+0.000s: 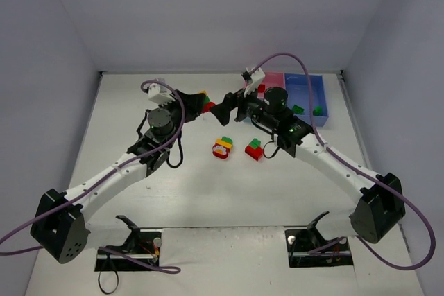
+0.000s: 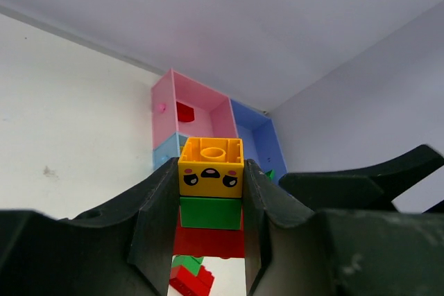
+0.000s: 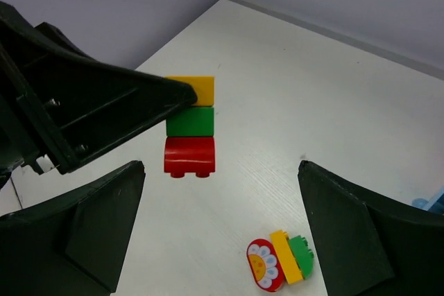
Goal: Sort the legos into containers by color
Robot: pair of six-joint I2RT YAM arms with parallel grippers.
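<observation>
The left gripper (image 2: pixel 210 202) is pressed together on a three-brick stack (image 3: pixel 189 126), yellow over green over red, which is held in the air above the table (image 3: pixel 298 81). Its fingers seem to bear on the yellow and green bricks only, though this cannot be told for certain. The right gripper (image 3: pixel 222 237) is spread wide, facing the stack and apart from it.

If the right gripper is closed off-centre, the red brick could be caught by a corner. The whole stack might then be twisted out of the pinch and dropped. A crooked pull could also part the stack at the wrong joint. A dropped piece would likely land near the loose clump (image 3: pixel 279 263) on the table, well apart from the pink tray (image 2: pixel 165 102) and the blue tray (image 1: pixel 305 88).

No writing or brand can be read. A cartoon face is printed on the yellow brick (image 2: pixel 211 178), and a petal pattern on the clump.
</observation>
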